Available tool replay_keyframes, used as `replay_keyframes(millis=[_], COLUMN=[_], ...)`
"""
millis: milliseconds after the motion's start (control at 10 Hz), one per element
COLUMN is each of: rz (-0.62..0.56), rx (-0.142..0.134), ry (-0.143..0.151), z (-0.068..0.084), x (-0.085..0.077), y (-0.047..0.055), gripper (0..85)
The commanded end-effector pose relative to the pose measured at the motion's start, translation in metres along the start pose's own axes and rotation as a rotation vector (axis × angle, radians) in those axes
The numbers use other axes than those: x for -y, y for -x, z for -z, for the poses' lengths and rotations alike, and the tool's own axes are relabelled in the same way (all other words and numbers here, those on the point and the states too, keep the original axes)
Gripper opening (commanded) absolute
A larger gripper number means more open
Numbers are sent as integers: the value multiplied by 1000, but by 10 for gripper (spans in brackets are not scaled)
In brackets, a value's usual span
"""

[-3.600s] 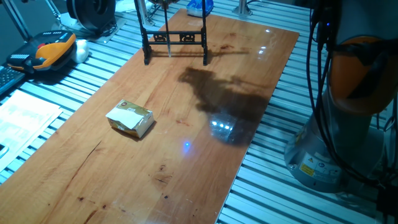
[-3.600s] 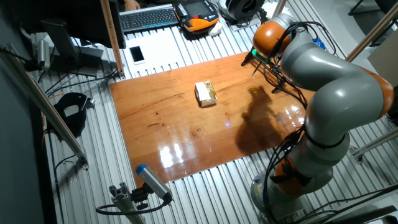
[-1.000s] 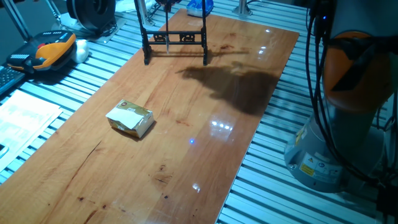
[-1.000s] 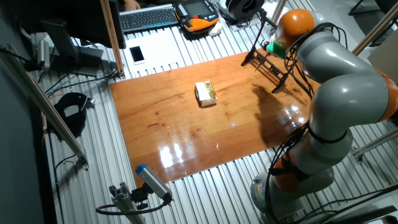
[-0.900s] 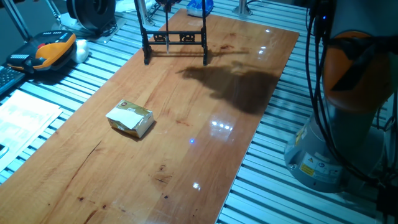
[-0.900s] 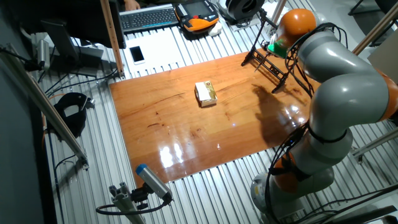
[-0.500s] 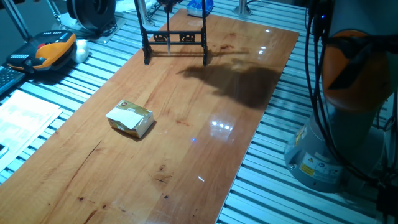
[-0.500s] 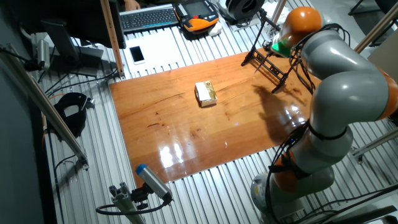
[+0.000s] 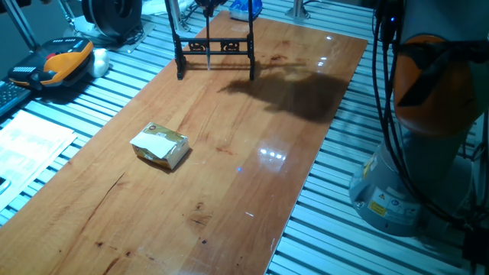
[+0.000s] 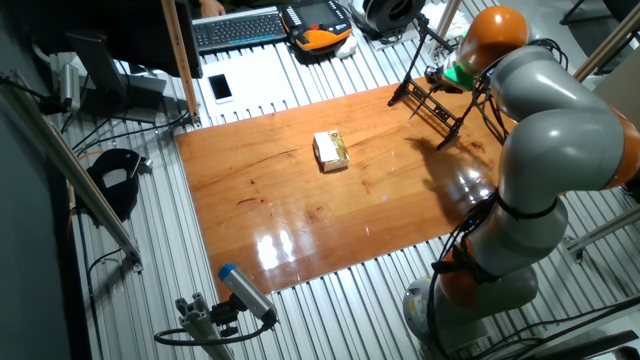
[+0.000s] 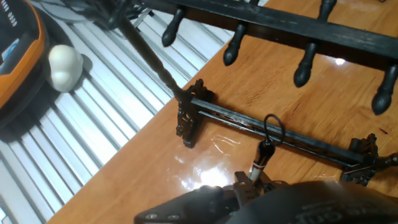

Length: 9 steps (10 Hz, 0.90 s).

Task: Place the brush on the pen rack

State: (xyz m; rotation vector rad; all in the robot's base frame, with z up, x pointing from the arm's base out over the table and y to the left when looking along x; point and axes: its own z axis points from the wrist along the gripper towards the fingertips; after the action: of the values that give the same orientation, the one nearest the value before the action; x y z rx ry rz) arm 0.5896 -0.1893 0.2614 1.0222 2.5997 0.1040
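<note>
Items in front of you:

- Pen rack [image 9: 221, 46]: black frame, upright on its two feet at the far left end of the worktop [image 9: 229, 198], close to the edge.
- Tool [image 11: 249, 186]: above the rack. In the hand view its dark, blurred fingers are closed around the brush [image 11: 261, 158].
- Brush: held by the tool, its shaft running away from the fingers. The small loop end is toward the rack's lower crossbar, and you cannot tell whether the two touch. The loop is not on any peg of the top bar.
- Yellowish box [image 9: 160, 146]: lies flat mid-worktop, well apart from the rack.
</note>
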Motion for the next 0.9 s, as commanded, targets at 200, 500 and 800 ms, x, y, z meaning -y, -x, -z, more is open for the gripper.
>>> replay_keyframes(millis=[200,500,800], rz=[12,17,20], rx=[-1,-6,-6], ry=[5,4,1], z=[1,2,3], x=[9,11,12], y=[4,8,11], gripper=[0,0,0])
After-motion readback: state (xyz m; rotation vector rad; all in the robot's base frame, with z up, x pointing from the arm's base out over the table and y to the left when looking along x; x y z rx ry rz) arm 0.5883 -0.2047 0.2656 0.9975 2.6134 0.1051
